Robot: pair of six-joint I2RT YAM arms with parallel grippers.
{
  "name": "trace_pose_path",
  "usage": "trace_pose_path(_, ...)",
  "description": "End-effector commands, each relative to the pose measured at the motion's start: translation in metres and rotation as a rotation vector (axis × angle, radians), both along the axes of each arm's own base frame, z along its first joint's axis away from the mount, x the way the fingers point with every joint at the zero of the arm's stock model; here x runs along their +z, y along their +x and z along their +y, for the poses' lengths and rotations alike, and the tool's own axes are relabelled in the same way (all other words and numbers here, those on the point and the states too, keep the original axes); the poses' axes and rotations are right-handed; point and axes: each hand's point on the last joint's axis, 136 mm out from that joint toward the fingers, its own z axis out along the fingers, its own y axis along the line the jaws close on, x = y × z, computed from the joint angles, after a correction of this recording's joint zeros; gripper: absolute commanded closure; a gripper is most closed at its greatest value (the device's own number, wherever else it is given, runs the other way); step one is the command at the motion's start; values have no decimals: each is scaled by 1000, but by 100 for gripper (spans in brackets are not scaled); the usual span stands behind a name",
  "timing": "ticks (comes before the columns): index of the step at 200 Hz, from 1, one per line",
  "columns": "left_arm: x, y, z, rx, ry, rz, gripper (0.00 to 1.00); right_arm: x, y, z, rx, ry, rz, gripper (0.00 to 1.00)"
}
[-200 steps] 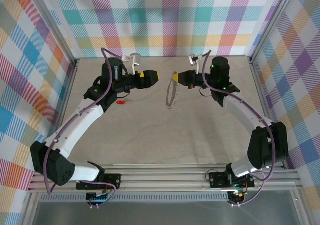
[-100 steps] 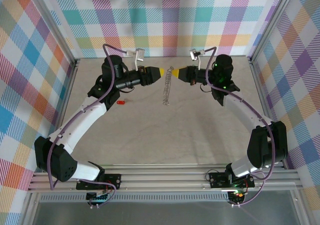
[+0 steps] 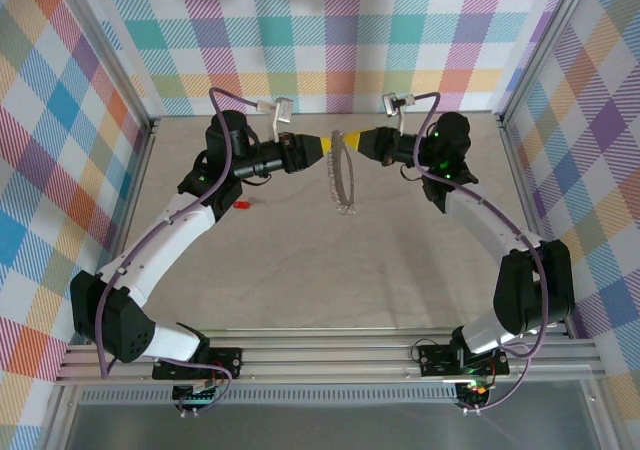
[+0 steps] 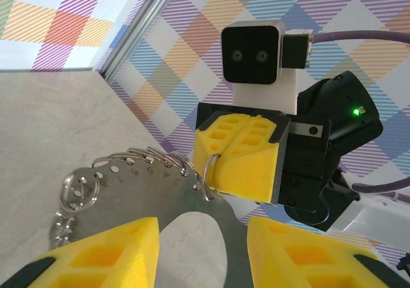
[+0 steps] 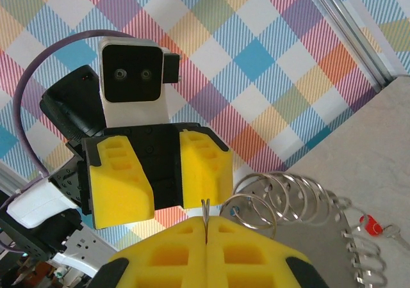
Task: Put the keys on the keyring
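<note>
The keyring [image 3: 343,175] is a flat grey metal plate [image 4: 138,195] with numbered holes and several wire split rings along its edge. It hangs from my right gripper [image 3: 347,141], which is shut on one thin ring [image 5: 206,212]. That gripper [image 4: 238,166] faces the left wrist camera, with the ring pinched in its yellow pads. My left gripper [image 3: 324,146] is open, nose to nose with the right one. Its yellow fingers [image 4: 96,253] stand apart on either side of the plate's lower part. The red-headed key [image 3: 241,206] lies on the table below the left arm; the key [image 5: 369,224] also shows past the plate.
The beige table [image 3: 300,270] is boxed in by checked walls with aluminium posts [image 3: 510,70] at the corners. Purple cables [image 3: 235,100] loop over both wrists. The arm bases sit on a rail [image 3: 330,355] at the near edge.
My left gripper has moved right to meet the right gripper and its jaws have narrowed. The right gripper has risen a little, and the hanging keyring has swung and turned with it.
</note>
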Motion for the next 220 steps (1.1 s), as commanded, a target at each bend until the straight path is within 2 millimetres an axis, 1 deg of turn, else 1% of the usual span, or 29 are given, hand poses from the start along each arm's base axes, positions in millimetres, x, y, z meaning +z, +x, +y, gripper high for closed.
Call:
trace_pose_path(1, 20, -5, -8, -40, -37, -60, 61, 9, -5, 2, 5, 28, -46, 100)
trace_pose_path(16, 20, -4, -10, -45, -38, -58, 63, 9, -7, 4, 8, 30, -47, 100)
trace_pose_path(67, 27, -6, -14, -51, -49, -55, 63, 13, -15, 8, 12, 35, -60, 100)
trace_pose_path(97, 30, -8, -16, -53, -55, -53, 64, 11, -18, 10, 14, 24, -58, 100)
trace_pose_path(136, 28, -9, -19, -50, -51, -45, 64, 15, -25, 7, 9, 25, -70, 100)
trace_pose_path(180, 26, -6, -15, -11, -51, -42, 63, 20, -34, 3, -3, 18, -88, 100)
trace_pose_path(220, 26, -7, -19, -20, -59, -36, 63, 24, -38, 2, -5, 24, -95, 100)
